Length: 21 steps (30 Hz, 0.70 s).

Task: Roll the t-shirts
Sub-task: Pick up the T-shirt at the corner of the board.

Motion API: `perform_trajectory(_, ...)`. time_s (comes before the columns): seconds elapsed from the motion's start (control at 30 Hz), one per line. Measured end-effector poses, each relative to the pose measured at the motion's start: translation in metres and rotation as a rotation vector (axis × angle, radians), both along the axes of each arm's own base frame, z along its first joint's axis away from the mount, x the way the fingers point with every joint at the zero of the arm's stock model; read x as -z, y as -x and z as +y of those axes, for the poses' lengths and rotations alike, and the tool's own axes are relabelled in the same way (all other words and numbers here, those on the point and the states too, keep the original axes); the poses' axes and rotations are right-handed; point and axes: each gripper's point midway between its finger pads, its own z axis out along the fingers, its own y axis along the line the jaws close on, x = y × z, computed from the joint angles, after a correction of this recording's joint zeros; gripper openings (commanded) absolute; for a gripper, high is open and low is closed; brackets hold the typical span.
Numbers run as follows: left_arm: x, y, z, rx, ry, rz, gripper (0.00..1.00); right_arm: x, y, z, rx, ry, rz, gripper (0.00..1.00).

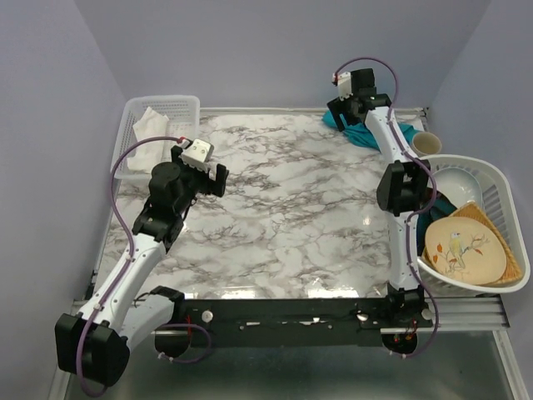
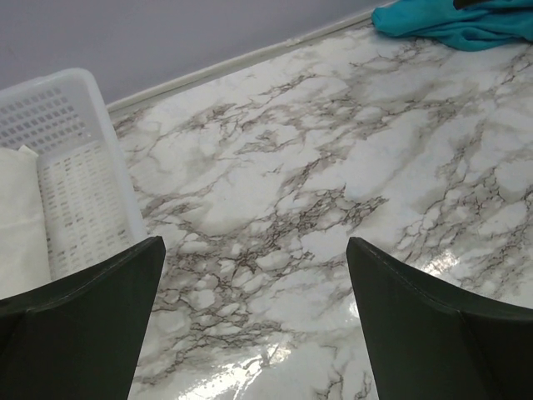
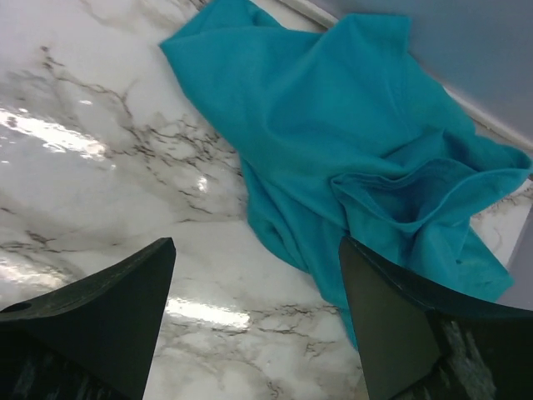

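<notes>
- Because rolling needs room, the marbled surface (image 1: pixel 283 217) matters most: its broad middle lies bare between the two arms, which looks like the natural place to spread the garment flat.
- At the right edge sits a large white dish rack (image 1: pixel 500 179) holding a painted plate (image 1: pixel 462 250) and a pale bowl (image 1: pixel 454 183). It seems to be mere bystander clutter, parked off the working area.
- At the far left corner stands a white mesh basket (image 1: pixel 158 104) with a white cloth (image 1: pixel 150 125) lying inside. It may be meant to take finished rolls, though nothing shows that for certain.
- The teal-blue t-shirt (image 3: pixel 333 142) lies crumpled in a heap at the far right corner of the surface, folds bunched and one edge near the back wall. Nothing of it is flattened or rolled yet.
- The right jaws hang spread wide and empty just above the near edge of the heap, one finger over cloth, the other over bare marble. I judge this a line-up for a first pinch to drag the shirt toward the middle.
- The left jaws are likewise wide apart and hold nothing. They hover well away, by the mesh basket and facing across toward the shirt, likely waiting to help.
- A small cream cup (image 1: pixel 426 143) stands just beside the heap and could be knocked.
</notes>
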Motion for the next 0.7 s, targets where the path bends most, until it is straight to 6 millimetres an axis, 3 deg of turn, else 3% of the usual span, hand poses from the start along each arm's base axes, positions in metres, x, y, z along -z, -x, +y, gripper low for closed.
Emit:
perform_trajectory(0.17,0.013,0.008,0.0,0.014,0.009,0.042,0.99,0.02,-0.008,-0.03,0.055,0.1,0.018,0.82)
perform_trajectory(0.4,0.026,0.014,-0.001,0.03,0.062,0.095,0.99,0.004,-0.026,-0.073,0.102,0.247,-0.058,0.91)
perform_trajectory(0.53,0.028,0.015,-0.002,0.034,0.077,0.108,0.99,0.008,-0.035,-0.08,0.082,0.319,-0.076,0.9)
perform_trajectory(0.7,0.034,0.014,-0.004,0.04,0.08,0.13,0.99,0.027,-0.043,-0.085,0.028,0.394,-0.065,0.85)
